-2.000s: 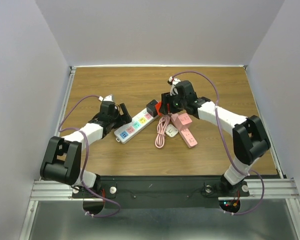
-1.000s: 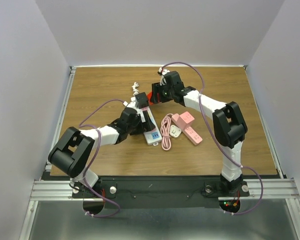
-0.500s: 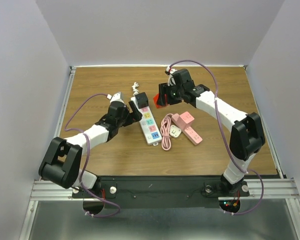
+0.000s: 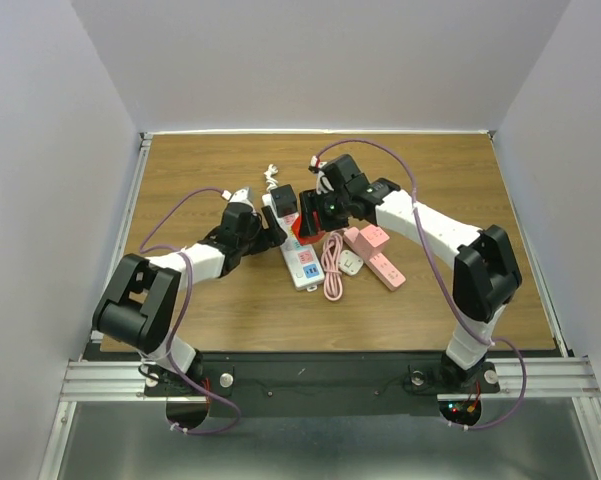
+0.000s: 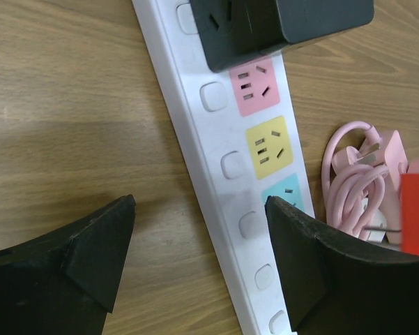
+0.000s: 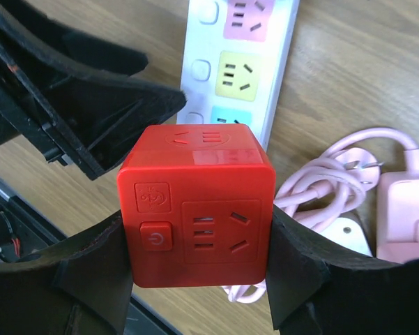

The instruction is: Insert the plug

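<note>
A white power strip (image 4: 305,266) with coloured sockets lies on the wooden table, with a black cube adapter (image 4: 284,197) plugged into its far end. My right gripper (image 4: 306,217) is shut on a red cube plug (image 6: 199,202) and holds it just above the strip (image 6: 240,63), over its middle sockets. My left gripper (image 4: 270,232) is open and empty. In the left wrist view it (image 5: 199,209) straddles the strip's left edge (image 5: 223,160), below the black cube (image 5: 286,24). The red cube's prongs show at the right edge of that view.
A coiled pink cable (image 4: 331,266) with a white plug (image 4: 351,263) and a pink power strip (image 4: 380,258) lie right of the white strip. They also show in the right wrist view, cable (image 6: 328,181) and pink strip (image 6: 404,202). The left gripper's fingers (image 6: 90,91) sit close beside the red cube.
My right gripper has carried the red cube left and down, from beside the black cube to over the white strip. My left gripper has moved right, up against the strip. The strip has stayed put.
</note>
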Tool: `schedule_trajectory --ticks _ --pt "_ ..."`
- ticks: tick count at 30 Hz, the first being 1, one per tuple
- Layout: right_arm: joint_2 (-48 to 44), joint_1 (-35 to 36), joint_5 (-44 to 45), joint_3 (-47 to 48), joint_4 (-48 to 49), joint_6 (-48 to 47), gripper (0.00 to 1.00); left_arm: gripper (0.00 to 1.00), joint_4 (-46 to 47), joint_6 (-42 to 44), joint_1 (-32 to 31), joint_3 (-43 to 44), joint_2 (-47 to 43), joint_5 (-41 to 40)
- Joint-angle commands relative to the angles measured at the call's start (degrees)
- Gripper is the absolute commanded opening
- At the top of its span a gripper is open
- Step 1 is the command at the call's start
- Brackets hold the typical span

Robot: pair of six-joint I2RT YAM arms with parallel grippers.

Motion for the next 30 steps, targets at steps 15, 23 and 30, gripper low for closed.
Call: schedule_trajectory --ticks 15,23,30 --pt "6.4 2.1 3.1 1.6 0.3 0.1 0.00 0.79 4.1 0.9 0.7 5.2 6.8 3.3" --pt "8.1 2.1 4.6 3.6 0.3 -0.2 0.01 0.69 4.0 1.0 0.7 5.1 7.5 4.1" --pt "8.3 2.1 6.8 4.3 0.2 -0.2 0.00 0.66 4.0 0.9 0.8 4.6 7.2 4.3"
